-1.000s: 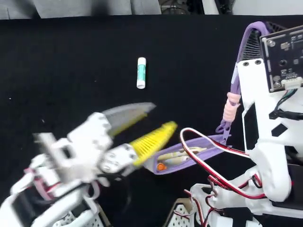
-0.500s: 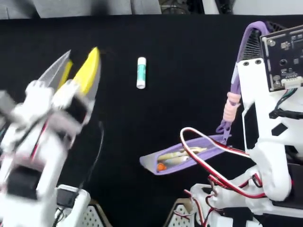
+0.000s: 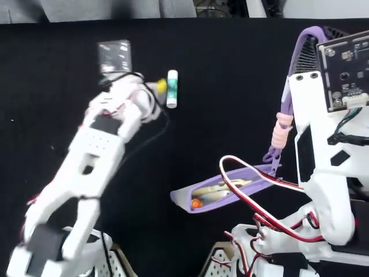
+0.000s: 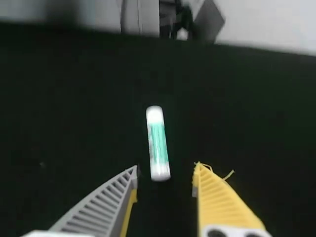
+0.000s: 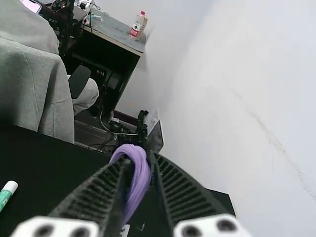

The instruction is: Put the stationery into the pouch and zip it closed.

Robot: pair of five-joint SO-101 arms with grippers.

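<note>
Left gripper (image 4: 165,169): my jaws stand wide, one side gray, the other yellow, low over the table (image 3: 242,81).
Glue stick (image 4: 158,143): it lies flat on the table. Its near end sits just between my left tips, and the rest runs straight ahead, away from them. I cannot tell whether either tip touches it.
Right gripper (image 5: 139,170): it is held high above the table, jaws narrow, clamped on the strap (image 5: 132,173).
Strap: a purple loop pinched between my right jaws. It hangs down from them to the pouch (image 3: 242,186) and carries a pink charm (image 3: 281,131) partway along.
Pouch: purple, on the table far below my right jaws and well apart from my left ones. Its mouth is unzipped.
Pens (image 3: 216,190): pale, lying inside the open pouch, with an orange piece (image 3: 196,203) at the end nearer my left jaws.
</note>
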